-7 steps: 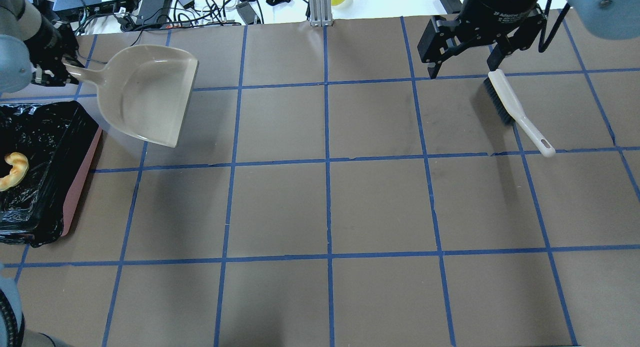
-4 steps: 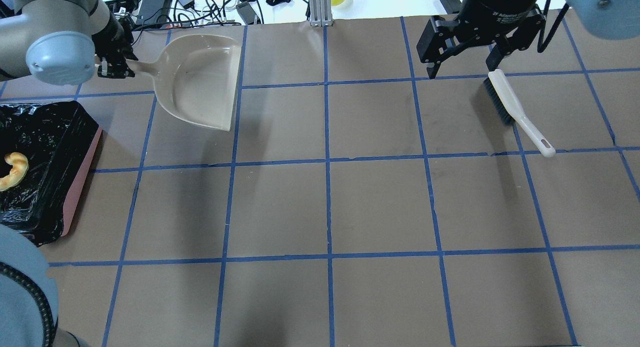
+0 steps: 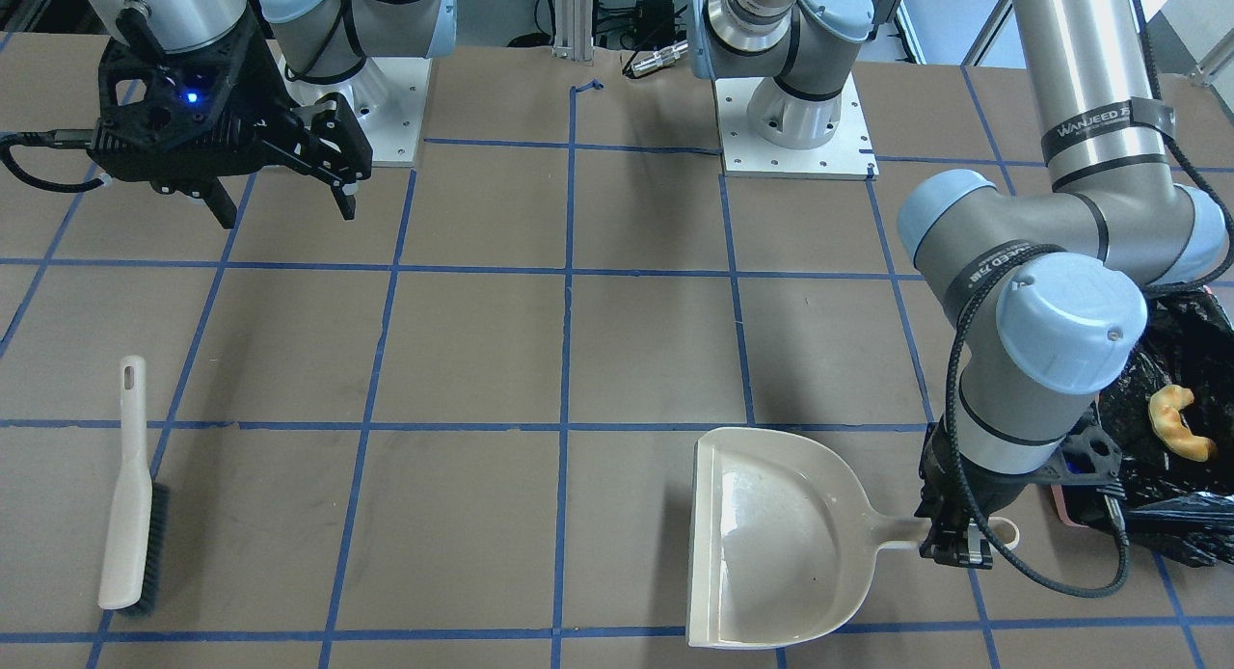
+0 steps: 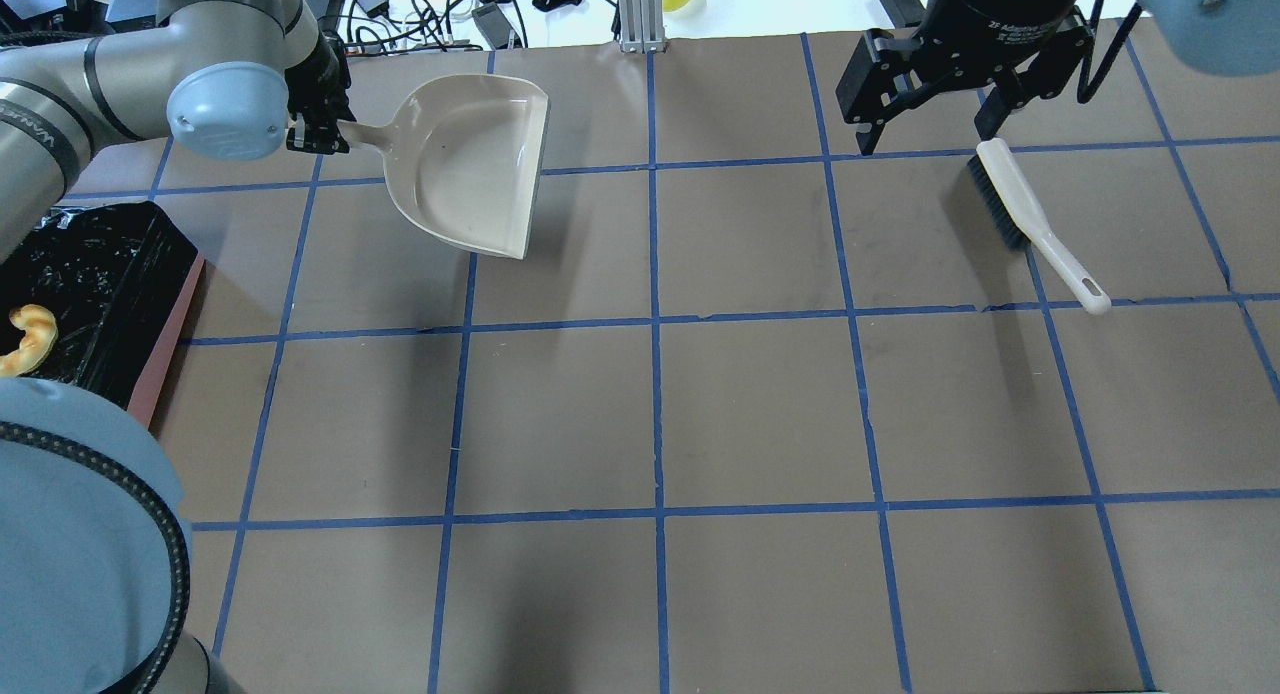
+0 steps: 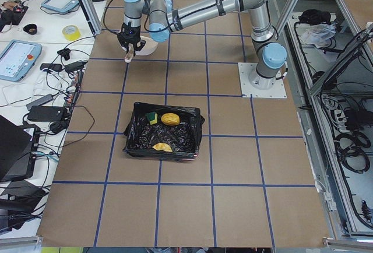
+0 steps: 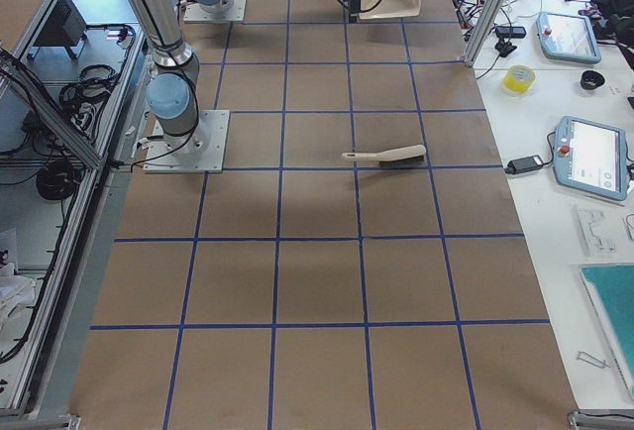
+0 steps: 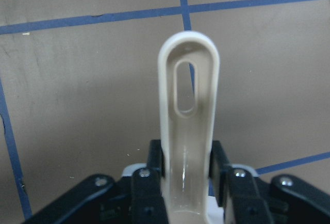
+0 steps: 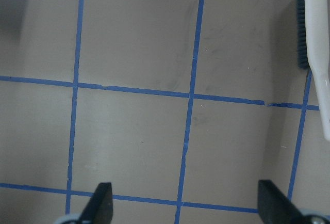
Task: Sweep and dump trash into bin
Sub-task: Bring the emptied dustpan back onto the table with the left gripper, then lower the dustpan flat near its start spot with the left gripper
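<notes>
The bin (image 4: 168, 329), pink with a black liner, stands at the table's left end. In the exterior left view the bin (image 5: 131, 139) holds the potato-like lump (image 5: 169, 119), the green-backed sponge piece (image 5: 152, 117) and the pale rind (image 5: 162, 147). The rind (image 4: 30, 339) also shows in the overhead view. My left gripper (image 4: 318, 134) is shut on the handle of the empty beige dustpan (image 4: 470, 164), right of the bin near the far edge. My right gripper (image 4: 925, 134) is open and empty, hovering by the bristle end of the brush (image 4: 1020, 209), which lies on the table.
Cables and boxes lie beyond the table's far edge (image 4: 300, 14). An aluminium post (image 4: 640, 14) stands at the far middle. My left arm's elbow (image 4: 80, 534) covers the near-left corner in the overhead view.
My left arm has carried the dustpan to the right along the far edge, away from the bin. The right arm and the brush have not moved.
</notes>
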`<state>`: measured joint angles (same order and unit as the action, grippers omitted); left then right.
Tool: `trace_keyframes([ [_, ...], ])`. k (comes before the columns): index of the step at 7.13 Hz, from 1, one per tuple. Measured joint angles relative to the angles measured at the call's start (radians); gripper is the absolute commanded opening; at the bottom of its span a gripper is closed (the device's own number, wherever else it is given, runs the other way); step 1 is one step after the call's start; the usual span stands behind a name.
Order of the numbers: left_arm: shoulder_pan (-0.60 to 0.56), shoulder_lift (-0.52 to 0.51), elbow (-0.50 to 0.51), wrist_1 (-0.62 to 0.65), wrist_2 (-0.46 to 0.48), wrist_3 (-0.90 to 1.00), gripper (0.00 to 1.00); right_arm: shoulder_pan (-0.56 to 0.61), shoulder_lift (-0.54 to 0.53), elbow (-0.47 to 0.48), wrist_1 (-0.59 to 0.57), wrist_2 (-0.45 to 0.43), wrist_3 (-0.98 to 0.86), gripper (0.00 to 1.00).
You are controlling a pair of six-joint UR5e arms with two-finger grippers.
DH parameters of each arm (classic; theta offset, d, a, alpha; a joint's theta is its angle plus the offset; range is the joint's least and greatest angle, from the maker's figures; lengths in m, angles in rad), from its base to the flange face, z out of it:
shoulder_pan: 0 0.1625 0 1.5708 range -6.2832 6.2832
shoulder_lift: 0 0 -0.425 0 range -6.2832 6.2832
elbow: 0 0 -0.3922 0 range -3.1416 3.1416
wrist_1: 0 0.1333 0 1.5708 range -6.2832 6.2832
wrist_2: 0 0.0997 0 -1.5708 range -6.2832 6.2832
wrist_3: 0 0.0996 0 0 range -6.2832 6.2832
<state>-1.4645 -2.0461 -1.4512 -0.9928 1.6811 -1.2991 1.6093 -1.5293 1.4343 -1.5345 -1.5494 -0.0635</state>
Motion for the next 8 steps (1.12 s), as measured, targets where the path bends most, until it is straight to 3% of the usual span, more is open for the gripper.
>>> trace_keyframes([
  [4,0.023,-0.038,-0.008,-0.011,-0.001,0.243,0.00,-0.002,0.000,0.001,0.000,0.003,-0.001,1.00],
  [8,0.084,-0.106,0.002,-0.010,-0.053,0.237,0.00,-0.002,0.001,0.001,0.000,-0.001,-0.001,1.00],
])
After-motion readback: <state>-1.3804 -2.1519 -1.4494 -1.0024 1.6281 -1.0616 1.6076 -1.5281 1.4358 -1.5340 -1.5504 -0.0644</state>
